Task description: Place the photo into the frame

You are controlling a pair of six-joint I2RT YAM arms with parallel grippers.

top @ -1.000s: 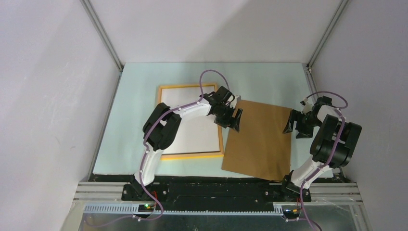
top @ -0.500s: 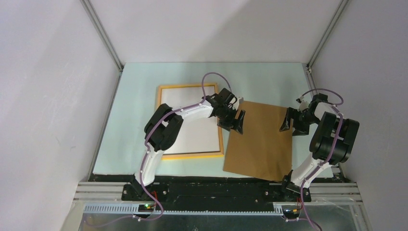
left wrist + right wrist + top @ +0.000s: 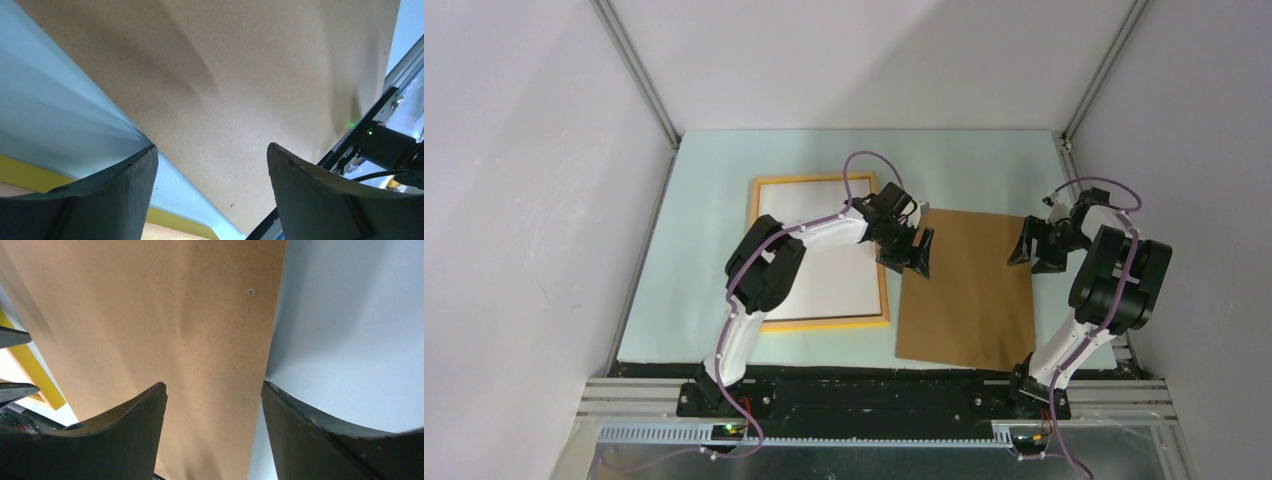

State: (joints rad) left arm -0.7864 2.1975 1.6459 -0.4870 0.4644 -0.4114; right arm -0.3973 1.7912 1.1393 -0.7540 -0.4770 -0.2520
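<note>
Brown board (image 3: 964, 290) flat on tabletop (image 3: 704, 250), centre-right. Frame (image 3: 819, 323) flat just left of board, thin strip of tabletop between. White surface fills frame; cannot tell if it is photo. Farther: left pincer (image 3: 916, 255) open, fingers astride board left edge. Right pincer (image 3: 1027, 248) open, astride board right edge.

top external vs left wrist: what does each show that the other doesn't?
Only top external: the whole frame, the full outline of the board, and the right gripper open at the board's right edge. Only left wrist: a close look between the open fingers of the left gripper, with the board's left edge below the gap. Both: board, a yellow strip of frame, and the mat between them.
</note>
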